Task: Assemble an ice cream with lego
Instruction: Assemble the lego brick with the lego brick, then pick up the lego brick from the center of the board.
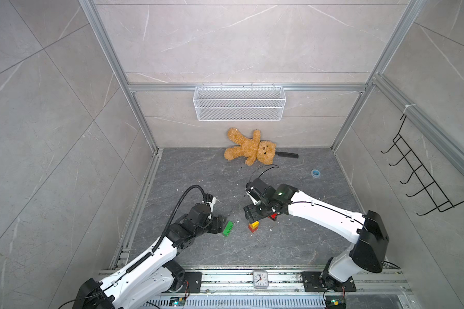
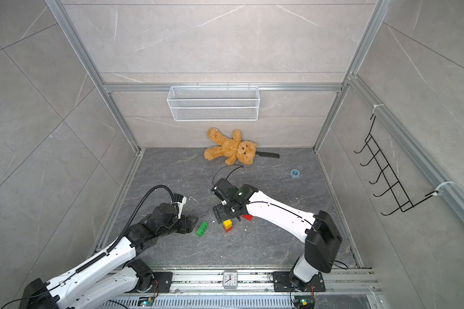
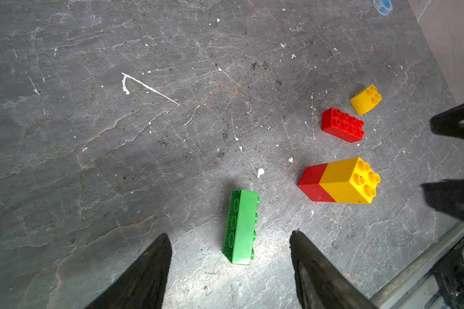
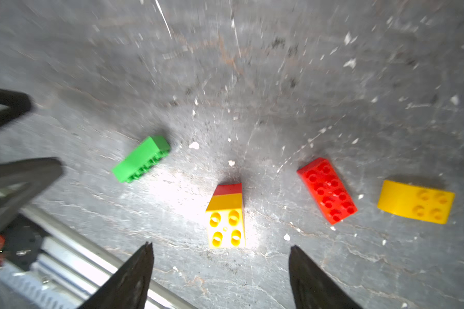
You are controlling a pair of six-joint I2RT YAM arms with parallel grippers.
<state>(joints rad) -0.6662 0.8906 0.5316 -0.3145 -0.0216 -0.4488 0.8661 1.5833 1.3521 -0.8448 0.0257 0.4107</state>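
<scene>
The lego lies loose on the dark floor. A long green brick (image 1: pixel 228 228) (image 3: pixel 241 227) rests on its side, ahead of and below the fingers of my open left gripper (image 3: pixel 228 234) (image 1: pixel 218 222), untouched. Right of it stands a yellow brick on a red one (image 1: pixel 253 226) (image 4: pixel 227 216), just ahead of my open right gripper (image 4: pixel 220 244) (image 2: pixel 218 214), which holds nothing. Beyond lie a wide red brick (image 4: pixel 327 190) (image 2: pixel 247 217) and a round-topped yellow brick (image 4: pixel 415 202) (image 3: pixel 366 99); the right arm hides the yellow one in both top views. No assembled ice cream shows.
A brown teddy bear (image 1: pixel 249 147) and a black comb-like tool (image 1: pixel 287 154) lie by the back wall, under a white wire basket (image 1: pixel 239 103). A blue ring (image 1: pixel 315 173) sits at the right. A small clock (image 1: pixel 260 278) stands on the front rail. Black hooks (image 1: pixel 418 174) hang on the right wall.
</scene>
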